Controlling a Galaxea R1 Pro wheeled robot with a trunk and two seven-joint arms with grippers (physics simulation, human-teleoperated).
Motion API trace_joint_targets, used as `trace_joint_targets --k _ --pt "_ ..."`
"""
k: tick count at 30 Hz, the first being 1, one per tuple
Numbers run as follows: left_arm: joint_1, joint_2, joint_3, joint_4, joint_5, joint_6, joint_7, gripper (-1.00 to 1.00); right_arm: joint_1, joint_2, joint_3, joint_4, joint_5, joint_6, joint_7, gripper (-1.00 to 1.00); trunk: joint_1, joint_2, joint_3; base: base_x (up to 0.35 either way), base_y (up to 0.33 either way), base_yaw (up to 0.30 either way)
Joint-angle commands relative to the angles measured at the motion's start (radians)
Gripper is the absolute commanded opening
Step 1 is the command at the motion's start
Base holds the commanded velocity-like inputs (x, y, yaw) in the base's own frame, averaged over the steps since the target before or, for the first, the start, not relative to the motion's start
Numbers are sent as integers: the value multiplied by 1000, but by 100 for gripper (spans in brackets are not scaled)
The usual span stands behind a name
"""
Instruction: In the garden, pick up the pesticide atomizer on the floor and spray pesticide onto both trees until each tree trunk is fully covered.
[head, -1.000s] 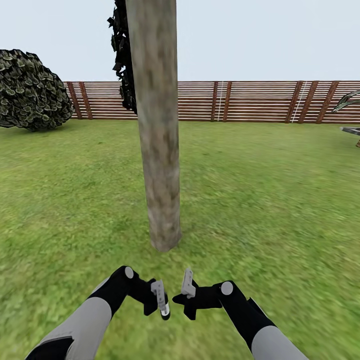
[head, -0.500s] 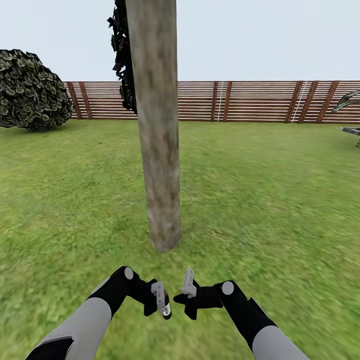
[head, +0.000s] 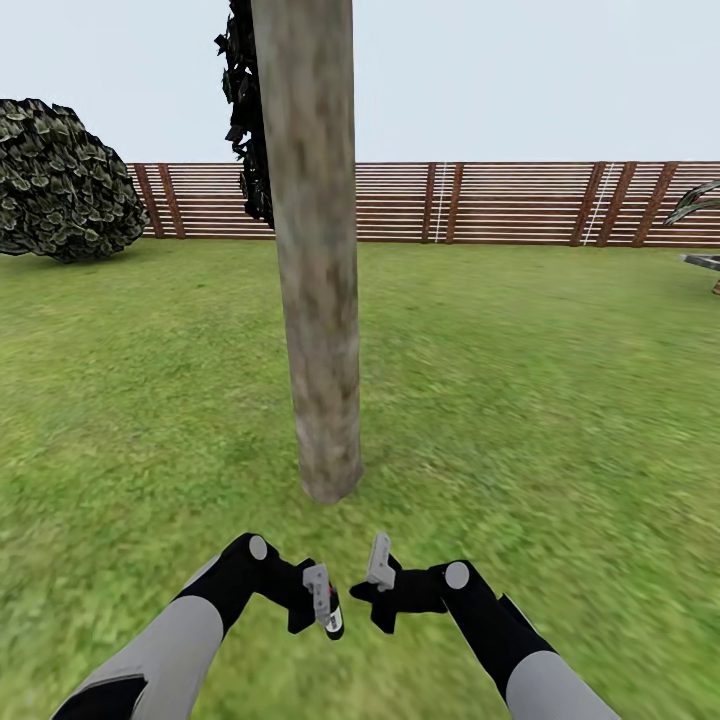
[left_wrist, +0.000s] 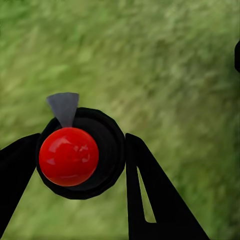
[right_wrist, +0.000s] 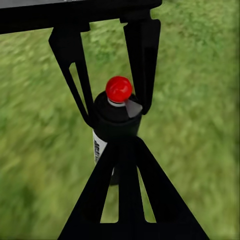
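A thick, mottled grey-brown tree trunk (head: 318, 300) rises from the grass straight ahead of me, its crown out of view. My left gripper (head: 325, 605) hangs low in front of its base, shut on the pesticide atomizer (head: 333, 624). In the left wrist view the dark bottle with its red top (left_wrist: 68, 156) sits between the two black fingers (left_wrist: 150, 195). The right wrist view looks at the atomizer (right_wrist: 118, 120) held upright in the left gripper's fingers (right_wrist: 142, 60). My right gripper (head: 378, 568) sits close beside it, its fingertips (right_wrist: 122, 150) together and holding nothing.
Green lawn (head: 530, 400) spreads all round the trunk. A brown slatted fence (head: 500, 200) closes the far side. A leafy shrub (head: 60, 180) stands at the far left, a dark narrow tree (head: 243, 110) behind the trunk, and a palm frond (head: 695, 205) at the right edge.
Both grippers have drifted very slightly to the right; the atomizer stays in the left gripper. The view has not shifted.
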Motion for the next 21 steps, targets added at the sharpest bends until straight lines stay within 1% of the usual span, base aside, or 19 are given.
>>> trace_joint_targets --k 1,6,12,17,21 --pt "-1 -2 8 -1 -10 -10 -3 -100 0 1 -1 -1 10 -9 -1 -100 0 0 -1 0 0 0" --pt "0 -3 8 -1 -10 -10 -3 -100 -1 1 -1 -1 10 -9 -2 -100 0 0 -1 0 0 0" --pt "0 -18 8 -1 -10 -10 -3 -100 -1 2 0 -1 9 -9 -3 -100 0 0 -1 0 0 0" --pt "0 -21 8 -1 -10 -10 -3 -100 -1 2 0 -1 9 -9 -3 -100 0 0 -1 0 0 0" --pt "0 -21 -23 -1 -10 -9 -2 -100 -1 2 0 -1 9 -9 -3 -100 0 0 -1 0 0 0"
